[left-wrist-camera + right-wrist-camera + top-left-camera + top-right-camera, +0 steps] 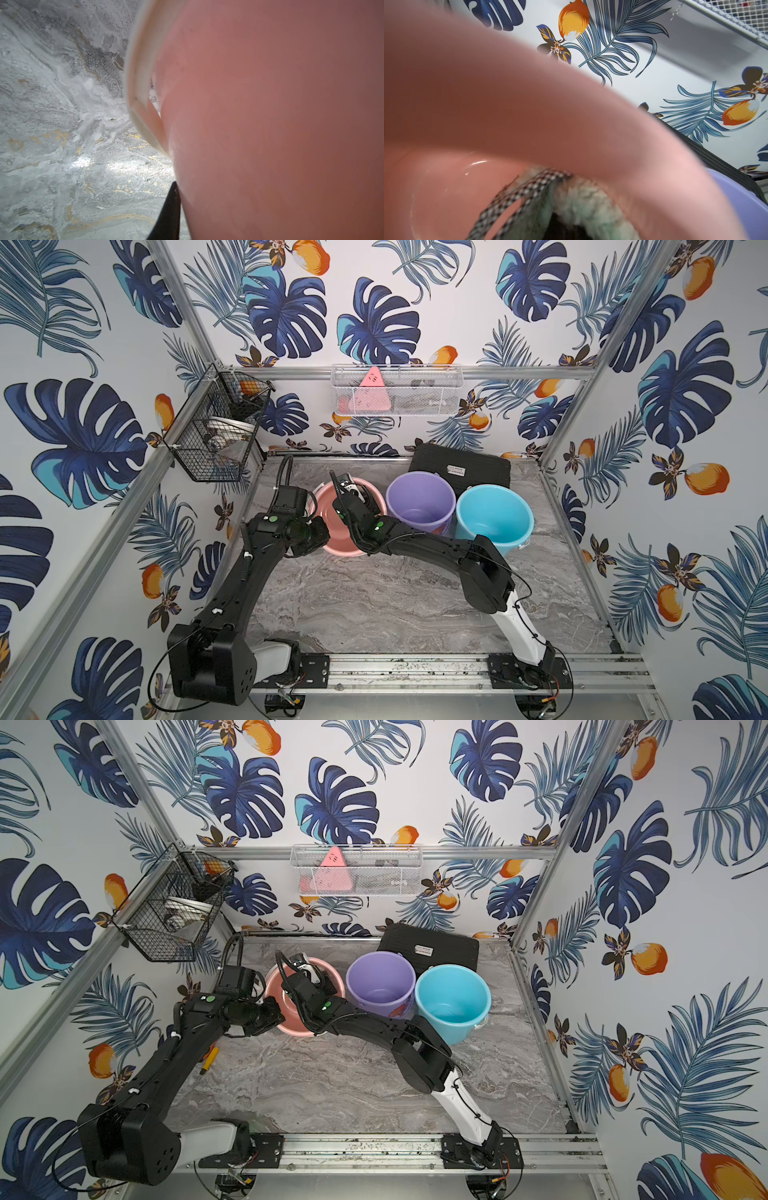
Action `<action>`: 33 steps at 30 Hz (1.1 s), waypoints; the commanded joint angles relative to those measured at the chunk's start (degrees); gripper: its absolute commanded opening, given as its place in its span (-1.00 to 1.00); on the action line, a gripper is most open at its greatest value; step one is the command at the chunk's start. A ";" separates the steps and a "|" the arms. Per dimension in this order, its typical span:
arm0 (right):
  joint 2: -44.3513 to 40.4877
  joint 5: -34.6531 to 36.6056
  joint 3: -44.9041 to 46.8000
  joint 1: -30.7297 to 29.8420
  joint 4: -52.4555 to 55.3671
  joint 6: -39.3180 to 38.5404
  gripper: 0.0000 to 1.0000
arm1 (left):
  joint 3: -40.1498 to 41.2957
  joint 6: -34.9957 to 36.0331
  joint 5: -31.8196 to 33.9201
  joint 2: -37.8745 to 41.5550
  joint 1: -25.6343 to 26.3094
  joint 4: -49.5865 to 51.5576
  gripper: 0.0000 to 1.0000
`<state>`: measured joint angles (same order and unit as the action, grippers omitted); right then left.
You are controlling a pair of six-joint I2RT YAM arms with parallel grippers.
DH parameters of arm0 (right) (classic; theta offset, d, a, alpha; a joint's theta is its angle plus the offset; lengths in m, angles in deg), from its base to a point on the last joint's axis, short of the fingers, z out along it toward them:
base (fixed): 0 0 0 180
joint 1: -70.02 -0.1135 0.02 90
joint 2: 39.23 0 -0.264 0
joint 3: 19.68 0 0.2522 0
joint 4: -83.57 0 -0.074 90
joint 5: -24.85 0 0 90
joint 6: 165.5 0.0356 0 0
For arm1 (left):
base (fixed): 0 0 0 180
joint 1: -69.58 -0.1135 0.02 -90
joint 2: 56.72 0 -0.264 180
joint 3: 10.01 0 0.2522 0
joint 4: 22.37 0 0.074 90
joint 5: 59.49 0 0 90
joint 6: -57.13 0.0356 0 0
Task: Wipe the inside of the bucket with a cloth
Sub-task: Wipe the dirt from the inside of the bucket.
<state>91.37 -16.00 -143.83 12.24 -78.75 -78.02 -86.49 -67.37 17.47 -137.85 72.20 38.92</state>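
The marbled grey bench [374,605] fills the floor of the cell, and leaf-patterned walls stand on three sides. Both black arms reach from the front rail toward the back left of the bench.

Three buckets stand in a row near the back. The pink bucket [322,499] is leftmost, the purple bucket [419,497] sits just beside it, and the blue bucket [494,514] touches the purple one on the right. A black mat [461,466] leans against the back wall behind the purple and blue buckets.

A black wire basket [216,435] hangs at the back left corner. A white mesh basket [395,391] hangs on the back rail with a pink triangular thing [368,389] inside.

In both top views the left tool [322,537] sits at the near left rim of the pink bucket. It is clenched there. The left wrist view shows one dark finger [169,212] lying against the bucket's outer wall [270,124], with the pale rim just beside it.

The right tool [351,489] is down inside the pink bucket, toward its far wall. It is clamped on the cloth [583,203]. The right wrist view shows the cloth as a fluffy grey-green bunch wrapped around the dark tool, low against the pink inner wall [488,104].

A black-and-white checked loop [517,195] hangs from the cloth's edge. The cloth itself is hidden in the top views.
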 commanded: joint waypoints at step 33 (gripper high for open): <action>-7.73 -11.37 11.77 -0.36 20.42 16.48 -1.00 | -5.15 0.27 2.30 -2.37 0.02 0.48 -1.00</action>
<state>84.23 -37.25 -133.58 11.56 -61.90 -59.82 -90.79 -66.58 18.35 -140.16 72.55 43.88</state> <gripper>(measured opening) 0.066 0.159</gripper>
